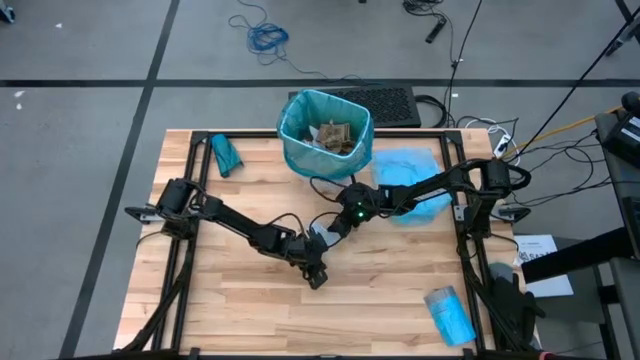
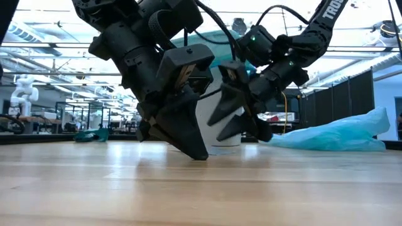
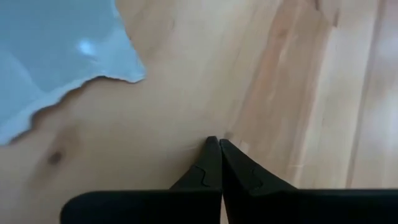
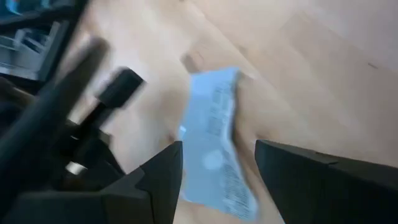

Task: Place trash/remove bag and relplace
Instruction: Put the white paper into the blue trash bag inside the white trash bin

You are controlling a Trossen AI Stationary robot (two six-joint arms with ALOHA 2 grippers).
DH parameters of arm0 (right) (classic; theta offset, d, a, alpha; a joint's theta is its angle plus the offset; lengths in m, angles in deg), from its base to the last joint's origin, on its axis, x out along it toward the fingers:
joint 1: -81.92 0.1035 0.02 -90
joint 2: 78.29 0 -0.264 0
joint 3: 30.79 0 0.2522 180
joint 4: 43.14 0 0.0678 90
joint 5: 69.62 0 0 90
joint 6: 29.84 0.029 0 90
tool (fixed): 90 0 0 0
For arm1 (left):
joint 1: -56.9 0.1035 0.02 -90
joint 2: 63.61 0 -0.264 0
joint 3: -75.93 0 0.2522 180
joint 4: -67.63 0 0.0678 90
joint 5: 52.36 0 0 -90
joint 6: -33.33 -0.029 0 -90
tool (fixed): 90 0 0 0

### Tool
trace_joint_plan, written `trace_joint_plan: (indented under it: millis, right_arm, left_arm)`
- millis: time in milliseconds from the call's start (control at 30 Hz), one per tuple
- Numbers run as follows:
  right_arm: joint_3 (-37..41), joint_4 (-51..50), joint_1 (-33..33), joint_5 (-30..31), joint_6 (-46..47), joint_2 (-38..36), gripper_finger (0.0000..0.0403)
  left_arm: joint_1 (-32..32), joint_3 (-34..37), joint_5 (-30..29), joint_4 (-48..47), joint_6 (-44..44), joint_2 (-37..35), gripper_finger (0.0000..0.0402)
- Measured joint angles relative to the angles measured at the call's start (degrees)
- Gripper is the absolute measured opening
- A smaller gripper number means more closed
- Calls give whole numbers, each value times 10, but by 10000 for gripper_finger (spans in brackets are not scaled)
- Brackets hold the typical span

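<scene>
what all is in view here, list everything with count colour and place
bin: one, lined with teal bag, far centre of table
trash in bin: brown paper wads, count unclear
loose bag: one, pale blue, right of bin
folded bag: one, teal, far left
folded bag: one, light blue, near right
pale blue scrap: one, table centre, between the right gripper's fingers
table: one, light wood
left gripper: dark, shut, table centre
right gripper: dark, open, over scrap
</scene>
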Motion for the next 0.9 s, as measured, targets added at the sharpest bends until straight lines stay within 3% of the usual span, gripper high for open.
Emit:
trace_joint_plan:
  millis: [267, 900]
  right_arm:
    - [0, -19, -9, -5, -12, 12, 196]
    - [-1, 74, 16, -95, 33, 53, 196]
  left_arm:
    - [30, 1, -4, -12, -23, -1, 0]
    - [57, 2, -25, -14, -66, 0, 0]
